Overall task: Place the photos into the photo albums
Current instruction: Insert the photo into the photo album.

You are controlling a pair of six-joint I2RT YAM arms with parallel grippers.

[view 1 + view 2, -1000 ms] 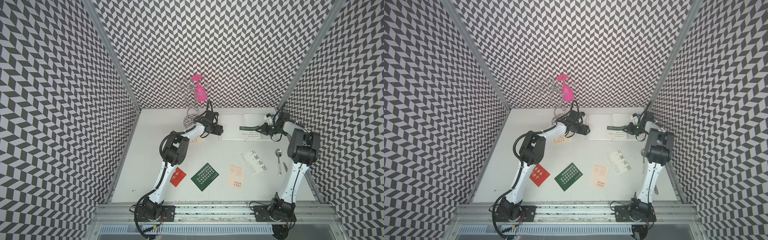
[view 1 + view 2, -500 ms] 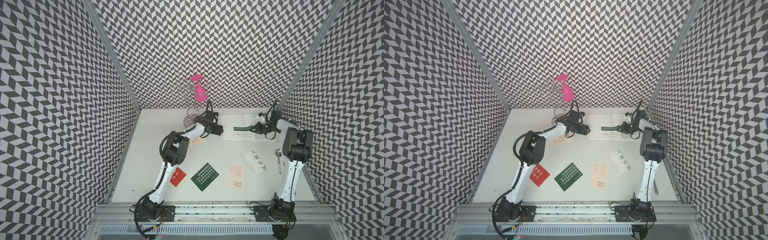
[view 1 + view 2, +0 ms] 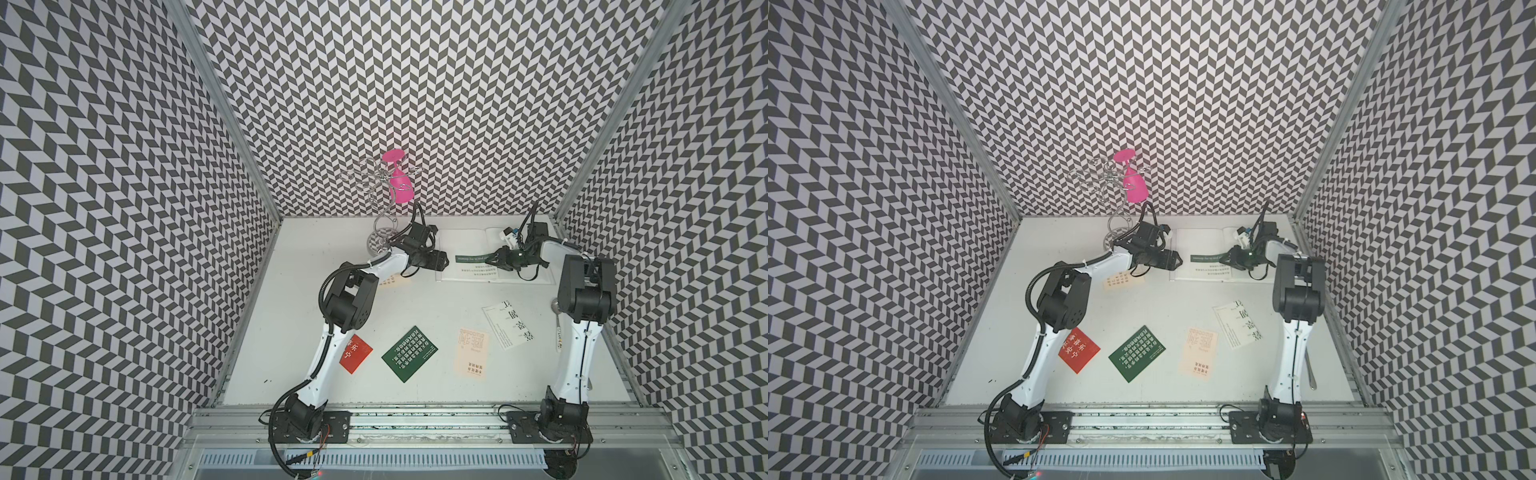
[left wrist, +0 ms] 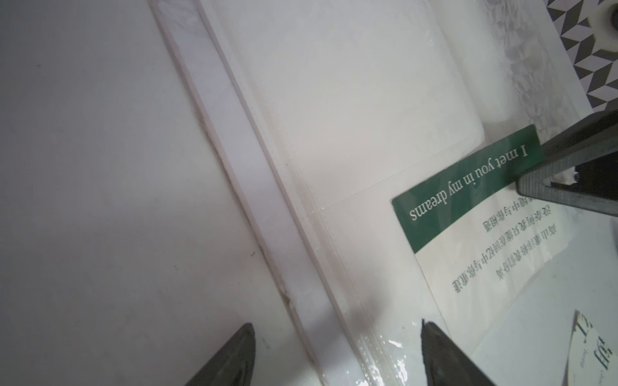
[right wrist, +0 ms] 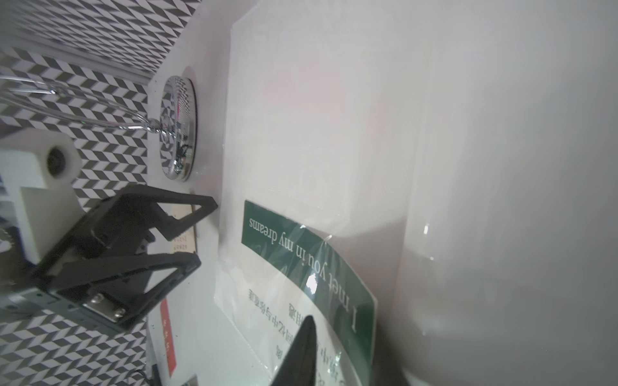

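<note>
The white photo album (image 3: 461, 241) lies open at the back of the table, also in the wrist views (image 4: 334, 100) (image 5: 317, 100). A white photo with a green band (image 3: 473, 259) (image 4: 468, 187) (image 5: 301, 254) lies on its left page, partly under clear film. My right gripper (image 3: 496, 262) (image 3: 1231, 259) sits at that photo's right end, jaws slightly parted; one finger (image 5: 302, 347) shows over the print. My left gripper (image 3: 444, 262) (image 4: 336, 327) stands open astride the album's left edge. Red (image 3: 356, 354), dark green (image 3: 410, 353), peach (image 3: 473, 352), white (image 3: 509, 326) and cream (image 3: 1121, 281) photos lie loose.
A wire stand (image 3: 380, 241) holding a pink glass (image 3: 401, 189) stands at the back, just behind my left wrist. A spoon (image 3: 557, 328) lies along the right edge, beside the right arm. Patterned walls close in three sides.
My right gripper has carried the green-band photo leftward over the album onto the left page, and its jaws have parted. The left arm has stayed put.
</note>
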